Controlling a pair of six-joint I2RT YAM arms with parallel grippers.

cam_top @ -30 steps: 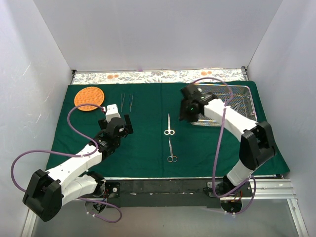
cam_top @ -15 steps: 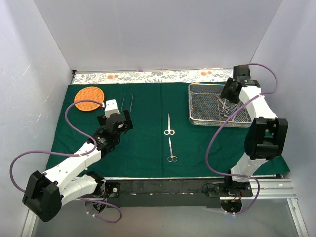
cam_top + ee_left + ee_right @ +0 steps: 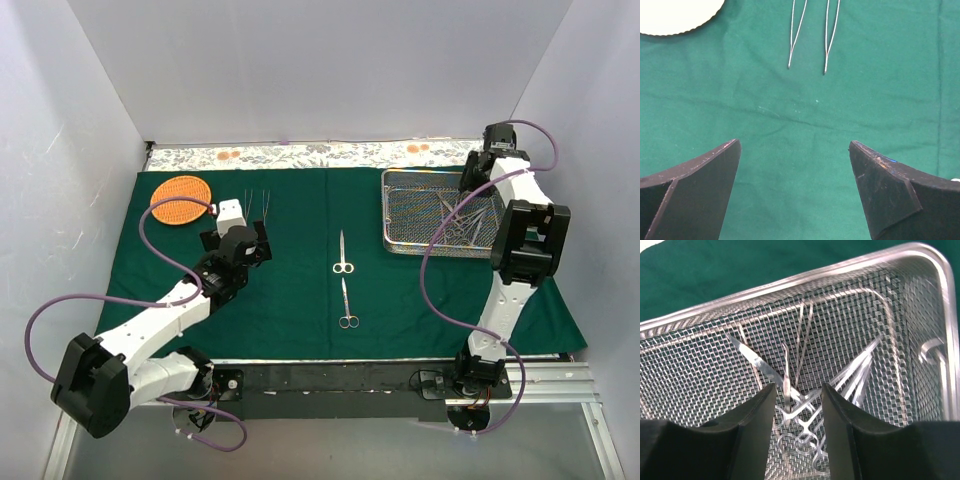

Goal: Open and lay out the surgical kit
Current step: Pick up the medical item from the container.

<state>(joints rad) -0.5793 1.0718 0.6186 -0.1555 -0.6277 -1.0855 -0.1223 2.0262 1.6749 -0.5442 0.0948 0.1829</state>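
The dark green cloth point(image 3: 300, 280) lies spread flat. The wire-mesh tray point(image 3: 392, 215) stands on its far right part and holds several steel instruments point(image 3: 462, 215). Two scissors point(image 3: 343, 252) point(image 3: 347, 303) lie end to end mid-cloth. Two tweezers point(image 3: 257, 203) lie side by side at far left, and show ahead in the left wrist view point(image 3: 812, 35). My left gripper point(image 3: 238, 232) point(image 3: 793, 143) is open and empty, well above bare cloth just short of the tweezers. My right gripper point(image 3: 470, 182) point(image 3: 798, 387) is open above the instrument pile point(image 3: 800, 415) in the tray point(image 3: 920, 260), holding nothing.
A round woven orange basket point(image 3: 181, 198) sits at the cloth's far left corner; its rim shows pale in the left wrist view point(image 3: 675, 15). A patterned strip point(image 3: 320, 153) runs along the back. White walls close in on the left, back and right.
My right arm swung from the middle of the cloth to the tray's far right corner. My left gripper crept a little farther toward the tweezers.
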